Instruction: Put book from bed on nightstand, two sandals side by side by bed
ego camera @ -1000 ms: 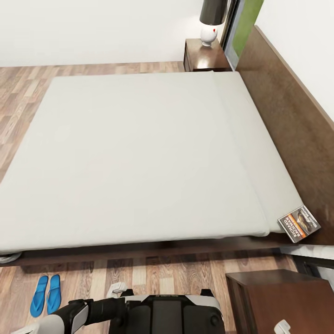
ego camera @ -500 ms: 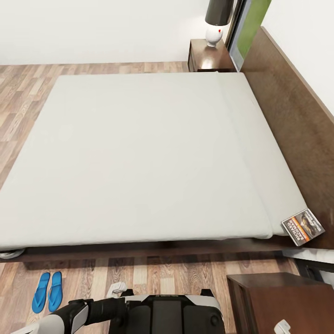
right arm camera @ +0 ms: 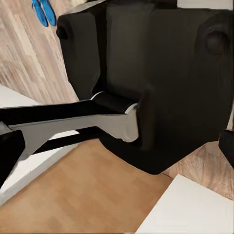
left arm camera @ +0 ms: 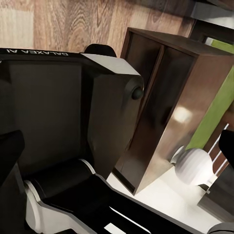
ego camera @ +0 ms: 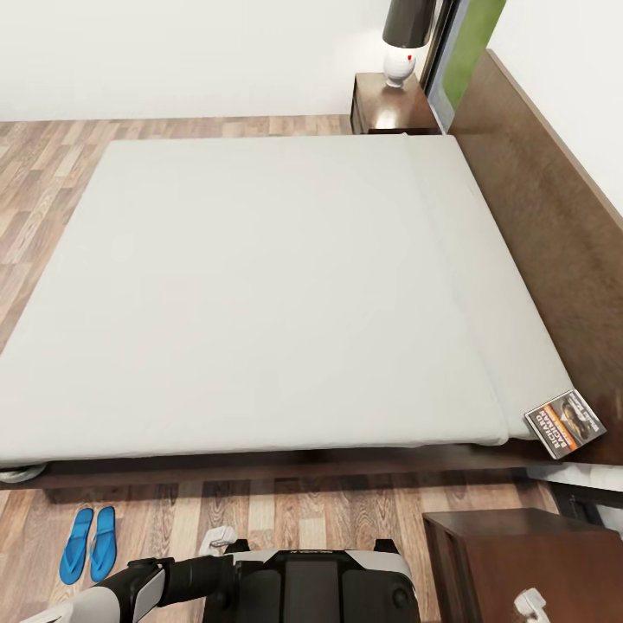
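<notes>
Nearest the head camera sits the robot's own black-and-white trunk (ego camera: 311, 584), with the left arm (ego camera: 130, 593) folded low beside it; both grippers' fingers show wide apart at the edges of their wrist views, so both are open. Just past the trunk on the right stands the near low dark brown wooden nightstand (ego camera: 528, 562) with its glossy top. On the grey-brown wood-plank floor (ego camera: 311, 506) to the left, the pair of small flat bright blue sandals (ego camera: 88, 543) lies side by side, close to the near side of the bed frame. The small thin dark-covered paperback book (ego camera: 564, 421) with its orange band rests at the near corner of the wide low bed (ego camera: 260, 285), at the headboard end, half off the off-white mattress and onto the dark frame. Beyond, at the bed's far corner, a second dark nightstand (ego camera: 391, 102) carries a white-based lamp (ego camera: 402, 43).

The book's perch at the mattress edge looks risky: a sideways nudge from a descending gripper could tip it into the gap by the headboard or onto the floor, and the near nightstand crowds the right arm's approach.

Against the picture a second ago, the whole view has not shifted, so the camera stayed still; the book and sandals hold their places
</notes>
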Available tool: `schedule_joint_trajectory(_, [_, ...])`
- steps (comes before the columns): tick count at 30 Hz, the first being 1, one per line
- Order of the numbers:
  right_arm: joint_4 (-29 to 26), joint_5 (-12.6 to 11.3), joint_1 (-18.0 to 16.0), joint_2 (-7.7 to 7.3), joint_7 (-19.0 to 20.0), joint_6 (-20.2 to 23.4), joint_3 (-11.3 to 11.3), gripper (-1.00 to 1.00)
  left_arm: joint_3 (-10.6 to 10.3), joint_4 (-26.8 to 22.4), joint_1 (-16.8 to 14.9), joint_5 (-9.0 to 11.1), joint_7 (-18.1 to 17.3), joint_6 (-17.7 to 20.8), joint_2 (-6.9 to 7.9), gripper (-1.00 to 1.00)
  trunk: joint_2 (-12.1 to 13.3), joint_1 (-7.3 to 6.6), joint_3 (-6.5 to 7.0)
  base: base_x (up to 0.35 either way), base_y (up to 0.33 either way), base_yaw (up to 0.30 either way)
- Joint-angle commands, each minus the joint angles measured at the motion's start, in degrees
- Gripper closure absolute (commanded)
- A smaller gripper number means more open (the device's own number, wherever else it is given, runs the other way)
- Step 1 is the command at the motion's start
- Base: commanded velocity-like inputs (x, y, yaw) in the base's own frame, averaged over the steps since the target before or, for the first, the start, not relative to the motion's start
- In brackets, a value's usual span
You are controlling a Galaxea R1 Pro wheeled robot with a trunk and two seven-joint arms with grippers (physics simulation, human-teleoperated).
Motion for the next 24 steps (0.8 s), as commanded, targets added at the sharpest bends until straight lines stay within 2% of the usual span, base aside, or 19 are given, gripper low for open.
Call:
schedule_joint_trajectory(1, [0.0, -2.6, 0.0, -0.23, 0.2, 0.5, -0.6, -1.0, 0.5, -0.1, 0.0, -0.4, -0.2, 0.5, 0.0, -1.0, -0.1, 0.03, -0.06, 0.0, 0.0, 0.0])
schedule_joint_trajectory(2, [0.0, -5.8, 0.0, -0.97, -0.2, 0.5, -0.7, -1.0, 0.5, -0.1, 0.0, -0.4, -0.2, 0.5, 0.0, -1.0, -0.1, 0.03, -0.06, 0.0, 0.0, 0.0])
schedule_joint_trajectory(3, [0.0, -11.0, 0.0, -3.05, -0.8, 0.7, -0.7, -1.0, 0.5, -0.1, 0.0, -0.4, -0.2, 0.5, 0.0, -1.0, -0.1, 0.03, -0.06, 0.0, 0.0, 0.0])
schedule_joint_trajectory(4, [0.0, -12.7, 0.0, -3.7, -1.0, 0.8, -0.8, -1.0, 0.5, -0.1, 0.0, -0.4, -0.2, 0.5, 0.0, -1.0, -0.1, 0.03, -0.06, 0.0, 0.0, 0.0])
schedule_joint_trajectory(5, [-0.1, -16.0, 0.0, -4.99, -1.1, 1.0, -0.8, -1.0, 0.5, -0.1, 0.0, -0.4, -0.2, 0.5, 0.0, -1.0, -0.1, 0.03, -0.06, 0.0, 0.0, 0.0])
schedule_joint_trajectory(7, [-0.1, -19.4, 0.0, -6.34, -1.2, 1.3, -0.9, -1.0, 0.5, -0.1, 0.0, -0.4, -0.2, 0.5, 0.0, -1.0, -0.1, 0.03, -0.06, 0.0, 0.0, 0.0])
schedule_joint_trajectory(9, [-0.2, -25.8, 0.0, -8.82, -1.4, 2.9, -1.1, -1.0, 0.5, -0.1, 0.0, -0.4, -0.2, 0.5, 0.0, -1.0, -0.1, 0.03, -0.06, 0.0, 0.0, 0.0])
schedule_joint_trajectory(10, [-0.3, -27.0, 0.0, -9.35, -1.4, 3.6, -1.1, -1.0, 0.5, -0.1, 0.0, -0.4, -0.2, 0.5, 0.0, -1.0, -0.1, 0.03, -0.06, 0.0, 0.0, 0.0])
schedule_joint_trajectory(11, [-0.4, -29.3, 0.0, -10.6, -1.4, 6.0, -1.1, -1.0, 0.4, -0.1, 0.0, -0.4, -0.2, 0.5, 0.0, -1.0, -0.1, 0.03, -0.06, 0.0, 0.0, 0.0])
schedule_joint_trajectory(12, [-0.4, -30.2, 0.0, -11.16, -1.4, 7.1, -1.1, -1.0, 0.4, -0.1, 0.0, -0.4, -0.2, 0.5, 0.0, -1.0, -0.1, 0.03, -0.06, 0.0, 0.0, 0.0])
schedule_joint_trajectory(13, [-0.5, -32.0, 0.0, -12.28, -1.4, 9.9, -1.2, -1.0, 0.4, -0.1, 0.0, -0.4, -0.2, 0.5, -0.03, -1.0, -0.1, 0.03, -0.06, 0.0, 0.0, 0.0])
schedule_joint_trajectory(14, [-0.5, -32.8, 0.0, -12.77, -1.4, 11.4, -1.1, -1.0, 0.4, -0.1, 0.0, -0.4, -0.2, 0.5, -0.02, -1.0, -0.1, 0.03, -0.06, 0.0, 0.0, 0.0])
schedule_joint_trajectory(16, [-0.6, -36.4, 0.0, -13.96, -1.3, 16.8, -1.2, -1.0, 0.5, -0.1, 0.0, -0.4, -0.2, 0.5, -0.01, -1.0, -0.1, 0.03, -0.06, 0.0, 0.0, 0.0])
schedule_joint_trajectory(18, [-0.6, -40.0, 0.0, -14.57, -1.3, 20.2, -1.2, -1.0, 0.5, -0.1, 0.0, -0.4, -0.2, 0.5, 0.0, -1.0, -0.1, 0.03, -0.06, 0.0, 0.0, 0.0])
schedule_joint_trajectory(22, [-0.7, -45.4, 0.0, -15.32, -1.2, 22.9, -1.2, -1.0, 0.5, -0.1, 0.0, -0.4, -0.2, 0.5, 0.0, -1.0, -0.1, 0.03, -0.06, 0.0, 0.0, 0.0])
schedule_joint_trajectory(24, [-0.6, -49.8, 0.0, -15.53, -1.1, 28.2, -1.2, -1.0, 0.5, -0.1, 0.0, -0.4, -0.2, 0.5, 0.0, -1.0, -0.1, 0.03, -0.06, 0.0, 0.0, 0.0])
